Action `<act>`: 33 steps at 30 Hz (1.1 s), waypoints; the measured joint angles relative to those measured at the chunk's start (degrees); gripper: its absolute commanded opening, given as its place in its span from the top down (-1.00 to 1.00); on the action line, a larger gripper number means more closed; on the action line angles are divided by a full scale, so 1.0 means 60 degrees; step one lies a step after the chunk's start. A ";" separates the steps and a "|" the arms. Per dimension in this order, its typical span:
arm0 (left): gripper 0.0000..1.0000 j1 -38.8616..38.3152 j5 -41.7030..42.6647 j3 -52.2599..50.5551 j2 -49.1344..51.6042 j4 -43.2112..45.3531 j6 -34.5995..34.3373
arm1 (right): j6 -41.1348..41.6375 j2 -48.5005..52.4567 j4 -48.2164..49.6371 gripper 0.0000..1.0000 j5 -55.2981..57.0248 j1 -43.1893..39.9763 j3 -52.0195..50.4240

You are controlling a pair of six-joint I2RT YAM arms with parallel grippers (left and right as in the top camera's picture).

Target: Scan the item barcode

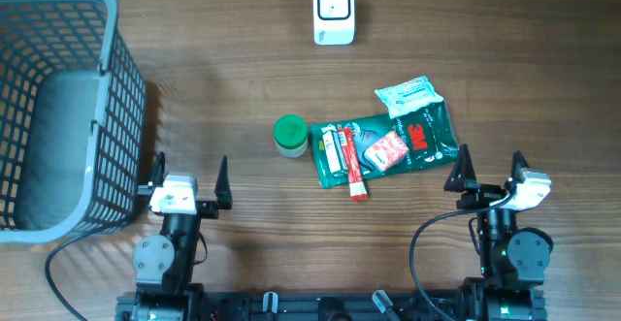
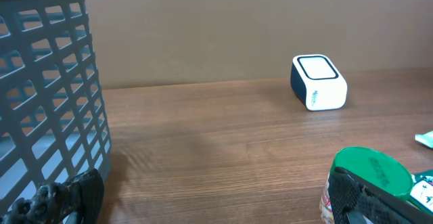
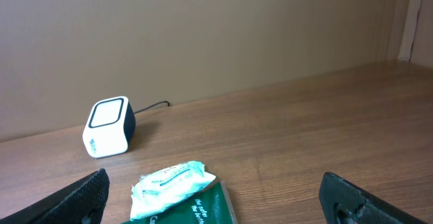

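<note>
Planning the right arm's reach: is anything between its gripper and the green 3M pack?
Nothing visible. Bare table lies between the open right gripper and the green pack; the tubes rest on the pack's other end.

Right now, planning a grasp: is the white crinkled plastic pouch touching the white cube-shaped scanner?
Apart. Overhead view shows a wide gap between pouch and scanner.

1 grey plastic lattice basket (image 1: 124,137) stands upright on the wooden table (image 1: 243,59) at the 9 o'clock edge, its open top facing up. 1 plain beige wall (image 3: 203,34) borders the table's 12 o'clock side.
</note>
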 measured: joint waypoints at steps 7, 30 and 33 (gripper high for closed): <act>-1.00 0.0000 0.0033 0.0000 -0.0004 -0.0222 0.0058 | 0.0000 0.0000 0.0000 -0.99 0.0000 0.0000 0.0000; -1.00 0.0000 0.0033 0.0000 -0.0004 -0.0219 -0.0273 | 0.0000 0.0000 0.0000 -0.99 0.0000 0.0000 0.0000; -1.00 0.0000 0.0033 0.0000 -0.0004 -0.0222 -0.0277 | 0.0000 0.0000 0.0000 -0.99 -0.0004 0.0000 0.0000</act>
